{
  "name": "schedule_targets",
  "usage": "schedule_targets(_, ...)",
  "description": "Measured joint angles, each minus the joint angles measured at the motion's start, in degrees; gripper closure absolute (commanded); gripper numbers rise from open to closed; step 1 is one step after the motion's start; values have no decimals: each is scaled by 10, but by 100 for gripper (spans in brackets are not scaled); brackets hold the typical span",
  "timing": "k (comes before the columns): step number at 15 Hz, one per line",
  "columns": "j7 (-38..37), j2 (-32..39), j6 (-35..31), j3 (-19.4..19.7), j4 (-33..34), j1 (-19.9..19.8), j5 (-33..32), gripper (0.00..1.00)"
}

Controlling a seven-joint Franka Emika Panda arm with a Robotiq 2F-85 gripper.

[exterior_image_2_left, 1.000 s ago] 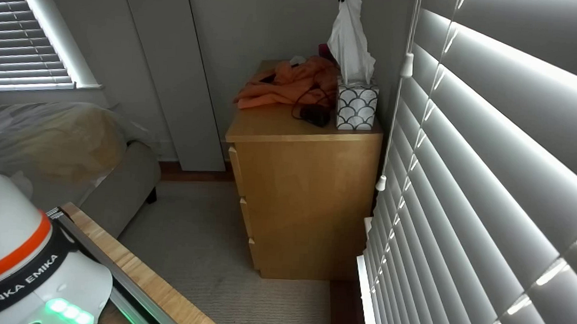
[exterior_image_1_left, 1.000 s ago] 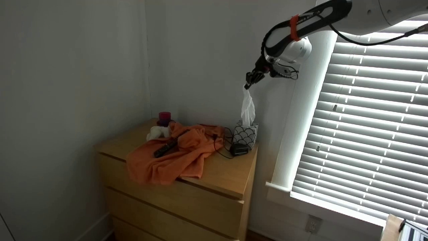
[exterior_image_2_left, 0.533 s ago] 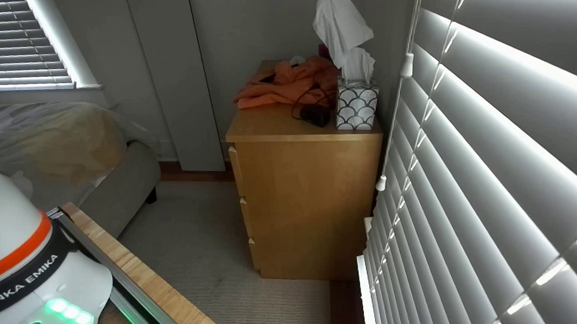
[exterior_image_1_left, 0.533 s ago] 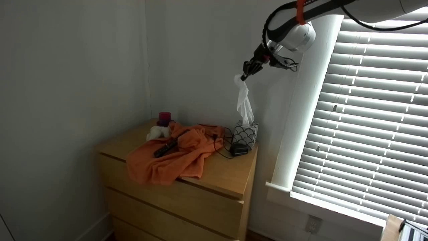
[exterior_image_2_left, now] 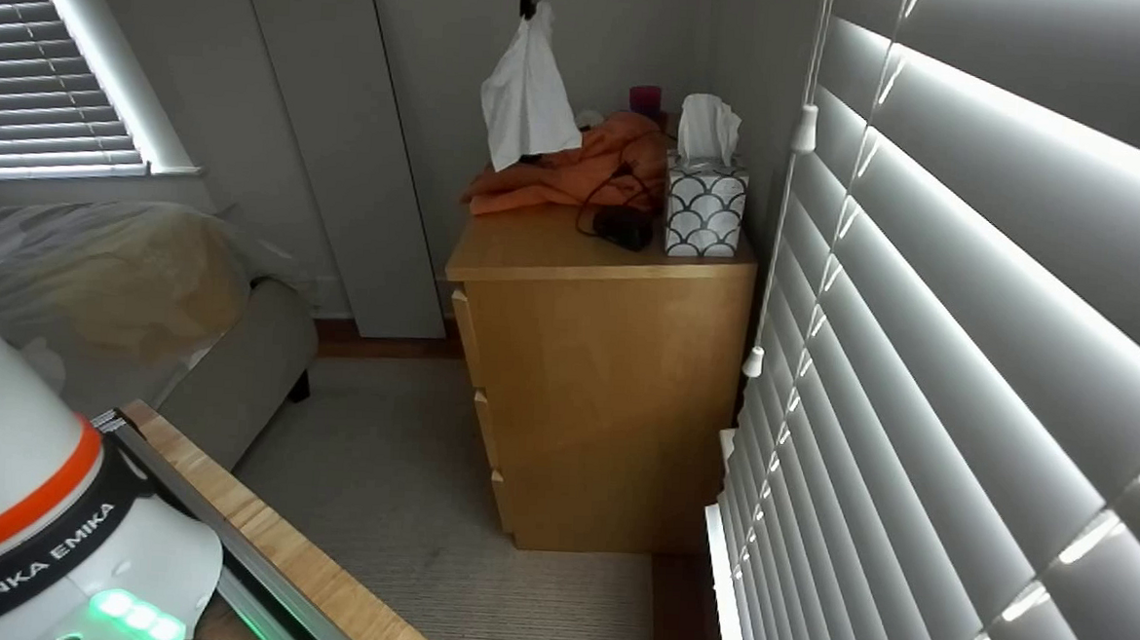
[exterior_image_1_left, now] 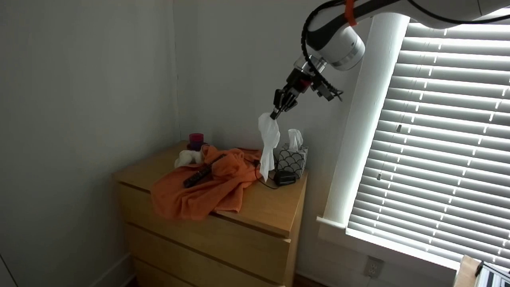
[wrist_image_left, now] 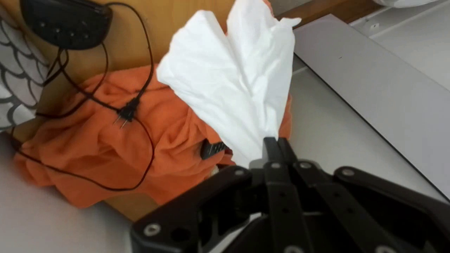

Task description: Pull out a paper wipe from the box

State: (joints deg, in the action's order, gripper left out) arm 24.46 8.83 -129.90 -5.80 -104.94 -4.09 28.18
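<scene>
Paper wipe hangs from the pincer, apart from the box in both exterior views. Finger pads pressed together, no gap visible, nipping one gathered end of the wipe. Judged: a small pinch suffices for so light a sheet and lets the remainder fan downward under its own weight. Pincer points obliquely down, probably so the wipe hangs clear of the arm. Contact between the wipe's lower edge and the orange towel: cannot tell.

Box stands upright at the end of the dresser, mouth uppermost, which probably suits an upward pull. Second wipe protrudes from the top; presumably interfolded sheets, leaving a handle for the next draw. Black device sits just beside the box, its cord lying over the towel; placement looks incidental, yet the plug could snag a low-swung sheet.

Step judged: extraction complete. Any next move calls for lowering the wipe to the dresser and opening the pincer.
</scene>
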Motion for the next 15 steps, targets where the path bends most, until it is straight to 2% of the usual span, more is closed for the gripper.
schedule_targets(4, 1, 44, -28, -1, -10, 10, 4, 100)
schedule_targets(11, -7, 142, -130, -14, -10, 11, 5, 100)
schedule_targets(15, -31, 186, -146, -20, -7, 11, -3, 100)
